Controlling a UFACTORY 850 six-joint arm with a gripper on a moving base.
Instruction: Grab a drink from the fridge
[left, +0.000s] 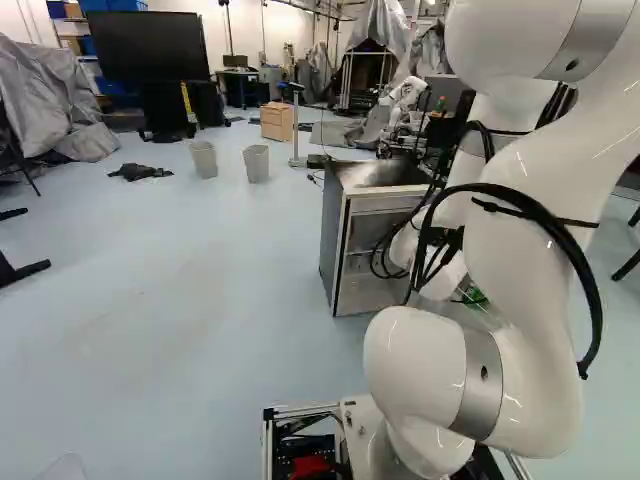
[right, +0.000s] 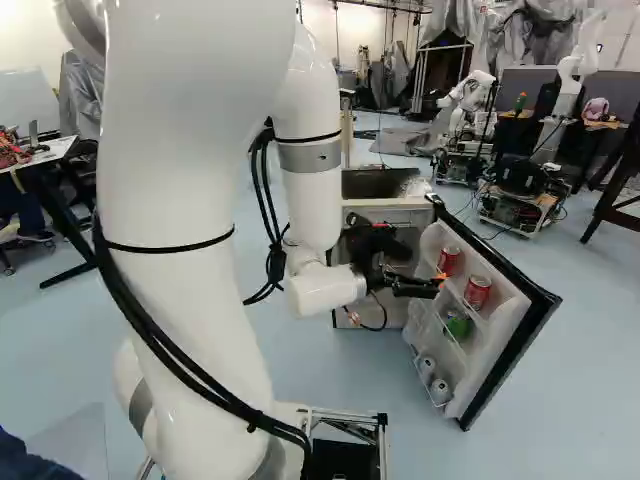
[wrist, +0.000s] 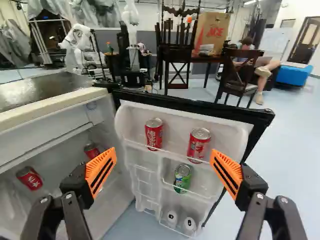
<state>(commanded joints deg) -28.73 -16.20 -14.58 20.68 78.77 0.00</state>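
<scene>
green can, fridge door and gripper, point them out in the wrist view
Green can (wrist: 182, 181), wrist view, on its side below the lid
Fridge door (wrist: 200, 106), wrist view, on its black top rim
Gripper (wrist: 164, 151), wrist view, midway between its fingertips

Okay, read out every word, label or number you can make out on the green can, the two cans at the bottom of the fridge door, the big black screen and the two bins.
Green can: has print, too small and blurred to read.
Left bottom can and right bottom can in the wrist view: no readable text.
Black screen: none visible.
Bins: none visible.
</scene>
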